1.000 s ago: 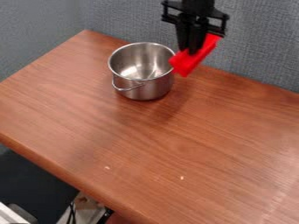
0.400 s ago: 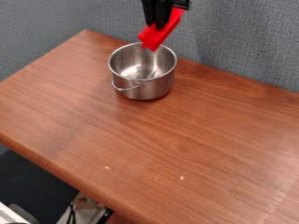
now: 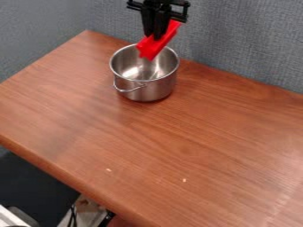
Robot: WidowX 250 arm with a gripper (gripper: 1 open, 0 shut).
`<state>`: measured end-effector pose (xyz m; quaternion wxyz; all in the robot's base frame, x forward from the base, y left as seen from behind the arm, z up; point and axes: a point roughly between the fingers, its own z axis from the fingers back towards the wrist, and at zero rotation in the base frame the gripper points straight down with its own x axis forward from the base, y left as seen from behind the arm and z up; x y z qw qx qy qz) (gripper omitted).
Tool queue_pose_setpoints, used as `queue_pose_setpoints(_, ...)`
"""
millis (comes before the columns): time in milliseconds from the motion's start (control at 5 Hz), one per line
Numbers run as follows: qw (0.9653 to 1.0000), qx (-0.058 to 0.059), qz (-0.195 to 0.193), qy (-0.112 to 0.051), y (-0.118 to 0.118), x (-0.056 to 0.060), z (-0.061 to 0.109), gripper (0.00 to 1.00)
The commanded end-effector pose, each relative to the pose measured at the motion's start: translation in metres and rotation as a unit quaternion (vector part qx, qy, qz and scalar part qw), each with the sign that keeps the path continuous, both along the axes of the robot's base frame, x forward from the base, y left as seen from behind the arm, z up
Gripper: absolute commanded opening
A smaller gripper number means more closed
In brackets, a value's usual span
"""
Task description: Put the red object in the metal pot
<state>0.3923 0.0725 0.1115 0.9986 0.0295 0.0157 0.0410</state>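
"Over the mouth of the pot, the red block hangs at a slant, its lower end down to the left, its upper end up to the right!"

"And what has hold of it?"

"The black gripper, coming in from the top edge of the view. Its fingers are closed on the block, one dark finger showing across the red."

"Where does the pot sit?"

"Right below! The metal pot stands upright on the table, shiny and silver, open at the top, and the block's lower end covers a bit of the far side of its rim from this angle."

"Touching the rim?"

"Can't tell from here! The thin wire handle droops down the pot's near left side."

"And around all that?"

"Brown wooden table, reddish and glossy, with a few pale specks toward the near side. Behind it, a grey-blue fabric wall, meeting another at the corner on the left."

"Anything down low?"

"Bottom left, off the table's edge, a dark patch, some black cables and a white piece, cut off by the border!"
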Motion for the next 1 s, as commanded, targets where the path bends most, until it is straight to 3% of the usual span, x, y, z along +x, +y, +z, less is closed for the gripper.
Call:
queue_pose_setpoints(0, 0.9994, 0.012, 0.006, -0.032, 0.009, 0.006, 0.020, 0.00)
queue_pose_setpoints(200, 0.9994, 0.013, 0.006, -0.030, 0.010, 0.006, 0.017, 1.00)
queue_pose_setpoints(800, 0.9997, 0.024, 0.010, -0.004, 0.019, 0.005, -0.006, 1.00)
